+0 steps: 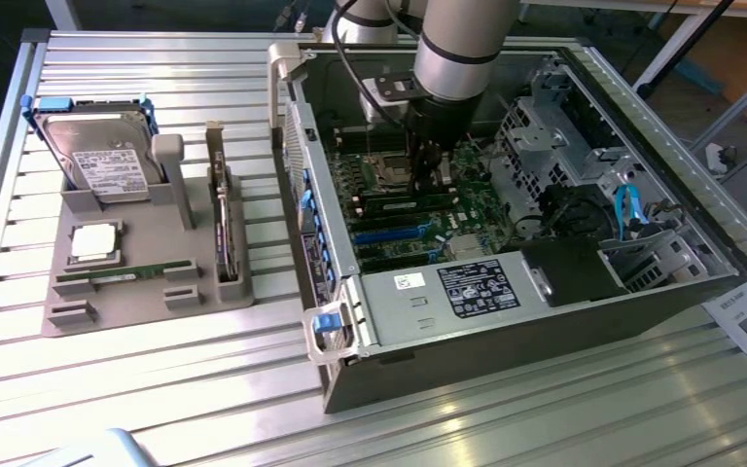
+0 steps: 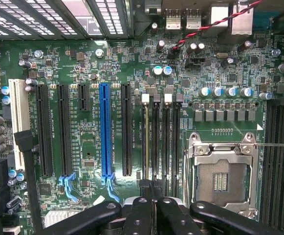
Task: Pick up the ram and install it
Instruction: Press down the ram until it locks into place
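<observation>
Black claw (image 2: 149, 208) fingers sit pressed together at the wrist view's near edge, directly over the memory slots (image 2: 160, 139) beside the empty processor socket (image 2: 222, 171) — a ram (image 2: 146, 142) stick appears seated edge-on in one slot, so insertion looks nearly done. From the exterior view, the arm (image 1: 458, 58) reaches down into the open computer case (image 1: 504, 282) on the desk (image 1: 153, 389), while another green stick (image 1: 124, 276) lies in the gray tray (image 1: 101, 311) — unseen from the wrist.

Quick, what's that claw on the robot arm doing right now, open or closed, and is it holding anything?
Gripper: closed, down inside the computer case over the memory slots. A thin edge sits between its fingers, probably the ram, though that cannot be told for sure.
</observation>
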You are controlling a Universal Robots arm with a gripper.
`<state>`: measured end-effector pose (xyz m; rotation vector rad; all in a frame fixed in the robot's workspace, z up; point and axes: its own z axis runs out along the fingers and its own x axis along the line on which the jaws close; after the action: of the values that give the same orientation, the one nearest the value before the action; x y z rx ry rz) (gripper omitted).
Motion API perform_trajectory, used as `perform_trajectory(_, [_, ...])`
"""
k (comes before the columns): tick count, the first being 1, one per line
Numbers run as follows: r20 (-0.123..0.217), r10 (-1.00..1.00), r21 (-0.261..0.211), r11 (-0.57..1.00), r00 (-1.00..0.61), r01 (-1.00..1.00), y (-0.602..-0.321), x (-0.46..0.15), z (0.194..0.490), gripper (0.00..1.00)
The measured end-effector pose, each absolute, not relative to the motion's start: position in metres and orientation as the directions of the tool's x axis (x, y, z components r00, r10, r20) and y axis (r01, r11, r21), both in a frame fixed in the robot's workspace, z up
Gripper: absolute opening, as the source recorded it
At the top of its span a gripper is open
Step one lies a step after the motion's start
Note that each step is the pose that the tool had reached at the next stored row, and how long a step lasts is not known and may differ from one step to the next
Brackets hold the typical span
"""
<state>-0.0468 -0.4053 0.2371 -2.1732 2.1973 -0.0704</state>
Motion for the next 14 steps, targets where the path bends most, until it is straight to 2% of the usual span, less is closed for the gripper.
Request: perform_trajectory(14, [-0.004, -1.0, -0.068, 0.011, -0.011, -0.998, -0.4053, -0.0468, 0.2342, 0.1])
